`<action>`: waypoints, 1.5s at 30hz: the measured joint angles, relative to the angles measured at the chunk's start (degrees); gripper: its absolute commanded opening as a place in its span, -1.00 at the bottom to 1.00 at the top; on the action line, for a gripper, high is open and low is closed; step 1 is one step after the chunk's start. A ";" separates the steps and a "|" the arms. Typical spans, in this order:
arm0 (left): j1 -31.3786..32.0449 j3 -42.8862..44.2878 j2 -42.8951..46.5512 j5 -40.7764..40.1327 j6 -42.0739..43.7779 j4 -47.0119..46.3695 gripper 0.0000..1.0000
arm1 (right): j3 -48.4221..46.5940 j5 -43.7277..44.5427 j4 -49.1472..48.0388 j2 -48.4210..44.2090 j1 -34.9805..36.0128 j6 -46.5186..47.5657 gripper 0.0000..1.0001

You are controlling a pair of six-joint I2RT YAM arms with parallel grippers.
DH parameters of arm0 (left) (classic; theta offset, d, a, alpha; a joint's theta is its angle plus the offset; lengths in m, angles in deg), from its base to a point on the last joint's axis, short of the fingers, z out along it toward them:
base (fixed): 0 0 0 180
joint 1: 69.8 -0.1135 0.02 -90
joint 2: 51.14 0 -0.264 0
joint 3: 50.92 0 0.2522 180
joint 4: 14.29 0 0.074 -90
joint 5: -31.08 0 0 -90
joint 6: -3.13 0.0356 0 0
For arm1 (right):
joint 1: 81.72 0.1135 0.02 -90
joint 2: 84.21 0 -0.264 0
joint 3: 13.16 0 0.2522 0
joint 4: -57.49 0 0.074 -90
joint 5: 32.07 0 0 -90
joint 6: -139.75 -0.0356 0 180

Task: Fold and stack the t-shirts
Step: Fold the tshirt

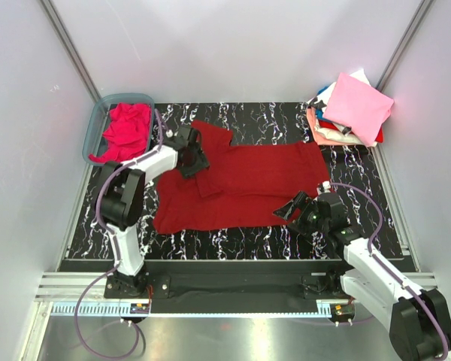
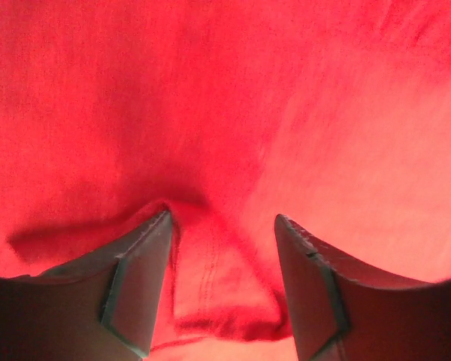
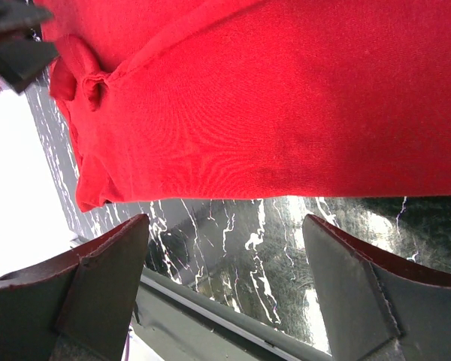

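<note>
Crimson shirt (image 1: 244,184): dark red, spread mostly flat across the middle of the bench (image 1: 233,244), its long side running left to right. A flap is doubled over near the left end.
Magenta shirt (image 1: 126,129): bright pink, crumpled in a heap at upper left.
Folded stack (image 1: 351,109): upper right, untidy. A tilted pale pink square lies on top, with salmon, white and blue edges beneath.

A dark crimson red cloth t-shirt (image 1: 240,188) lies spread across the middle of the black marbled table top (image 1: 210,244). At the far left stands a translucent blue-grey plastic tub (image 1: 92,129), a bright magenta-pink cloth shirt (image 1: 128,129) in it. A pile of folded cloth shirts (image 1: 353,109) sits far right. The left gripper (image 1: 194,160) rests on the spread shirt's left part, the right gripper (image 1: 288,209) at its near edge.
</note>
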 measured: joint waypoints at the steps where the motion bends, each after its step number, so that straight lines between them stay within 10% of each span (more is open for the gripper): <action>1: -0.57 2.08 -1.33 0.55 0.35 1.05 0.33 | 0.00 0.00 0.02 0.07 0.00 0.00 0.81; 11: -4.55 19.82 -7.17 4.09 2.93 8.72 0.41 | 0.00 -0.02 -0.35 0.79 0.00 0.00 0.82; 27: 3.23 -22.16 19.78 2.21 3.74 0.37 0.30 | 0.00 -0.85 -1.44 2.54 0.02 0.00 0.83; 45: 6.27 -18.43 13.86 2.03 1.14 -3.74 0.20 | 0.00 -1.09 -1.70 3.91 0.02 0.00 0.83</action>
